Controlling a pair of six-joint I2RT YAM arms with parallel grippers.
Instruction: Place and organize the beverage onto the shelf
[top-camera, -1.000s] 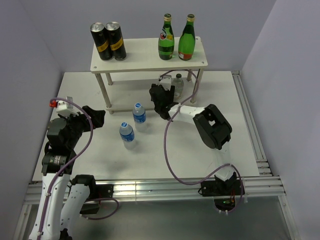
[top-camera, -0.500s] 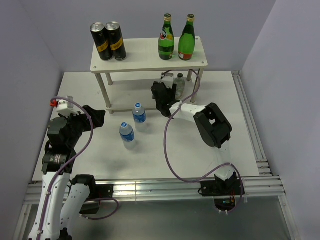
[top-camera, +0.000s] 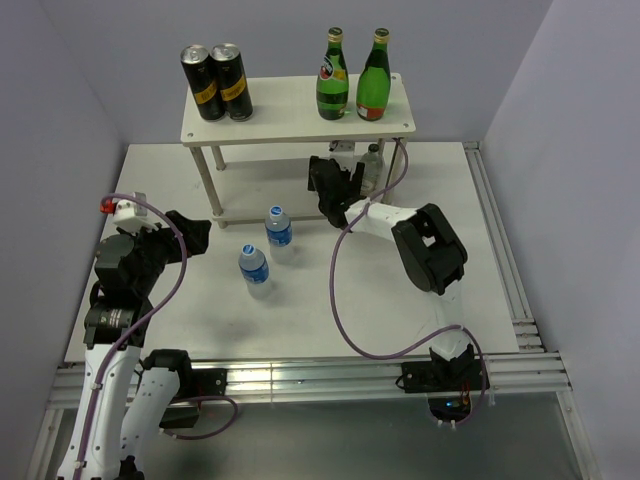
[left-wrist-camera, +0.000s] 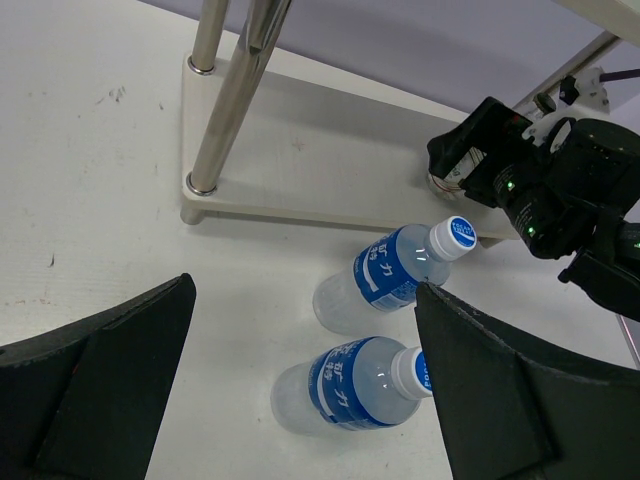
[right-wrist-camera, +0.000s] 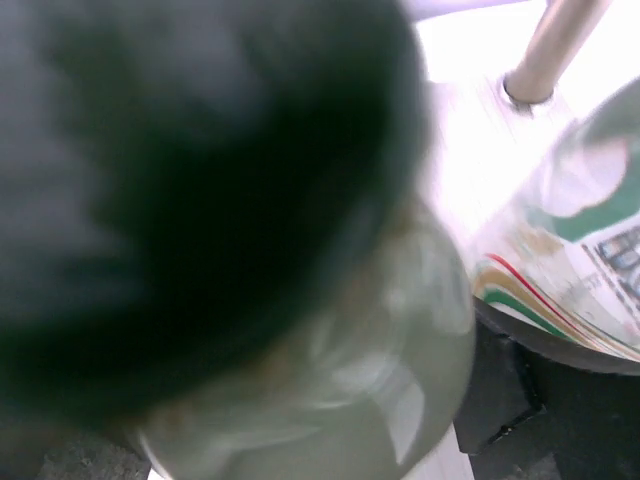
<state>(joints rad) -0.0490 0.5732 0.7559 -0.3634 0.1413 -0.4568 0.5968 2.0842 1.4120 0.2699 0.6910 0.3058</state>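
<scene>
Shelf (top-camera: 290, 112) in cream white, small and two-tiered: two flat rectangular boards on four thin round legs, shiny up close in the left wrist view. Stands at the upper middle of the overhead view, on the far part of the white table (top-camera: 180, 300). On the top board, at its left end, two black cans (top-camera: 205, 85) with yellow-gold labels, side by side and touching. At its right end, two green glass bottles (top-camera: 332, 80) with gold caps, one label dark and reddish, the other red-orange, lettering too small to read. On the table left of centre, two upright water bottles (top-camera: 279, 230) with blue-topped caps and blue wrappers; white characters on the wrappers in the left wrist view, not legible. Clear bottle (top-camera: 372, 160) by the right end of the lower board, whether on it or just in front hard to say; green and red stripes on its label, blurred in the right wrist view. Left gripper (top-camera: 195, 236) at the left of the frame, fingers spread wide, holding nothing. Right gripper (top-camera: 335, 178) under the top board, just beside the clear bottle; fingers parted, cannot tell whether touching it.
</scene>
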